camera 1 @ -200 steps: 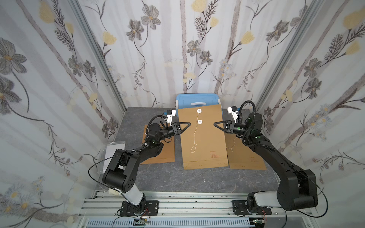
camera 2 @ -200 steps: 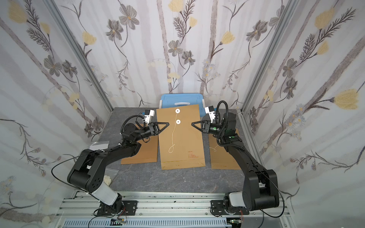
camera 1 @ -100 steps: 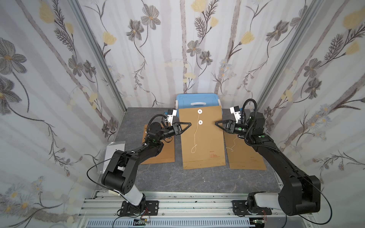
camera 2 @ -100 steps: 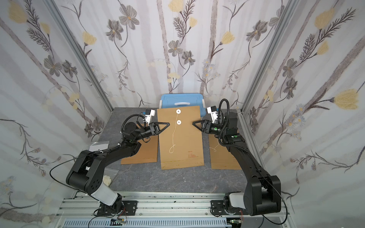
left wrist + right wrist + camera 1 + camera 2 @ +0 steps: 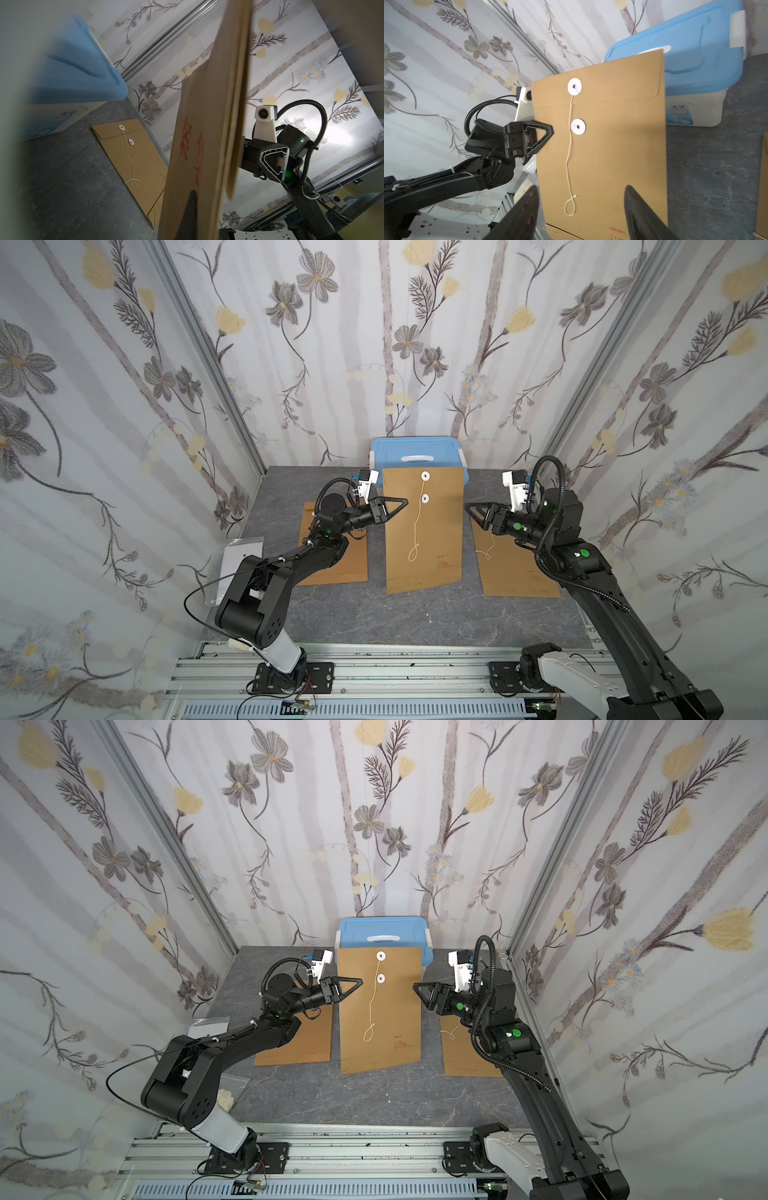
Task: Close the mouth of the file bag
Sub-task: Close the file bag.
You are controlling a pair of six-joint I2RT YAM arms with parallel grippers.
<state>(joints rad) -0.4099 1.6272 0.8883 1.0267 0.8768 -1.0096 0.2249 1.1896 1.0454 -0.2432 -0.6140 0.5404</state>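
left fingers (image 5: 399,504): clamped on file bag (image 5: 432,539) edge
right fingers (image 5: 471,509): apart, beside opposite edge
string (image 5: 417,526): hanging loose, unwound

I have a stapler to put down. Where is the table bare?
The widest bare strip of table runs between the front rail and the three envelopes. A smaller patch lies between the blue box and the left wall. The middle is crowded: the left gripper holds the middle envelope, the right gripper hangs open beside it.

A lab test booth: floral-papered walls (image 5: 374,344) enclose a grey tabletop (image 5: 415,614) behind an aluminium mounting rail (image 5: 415,672).
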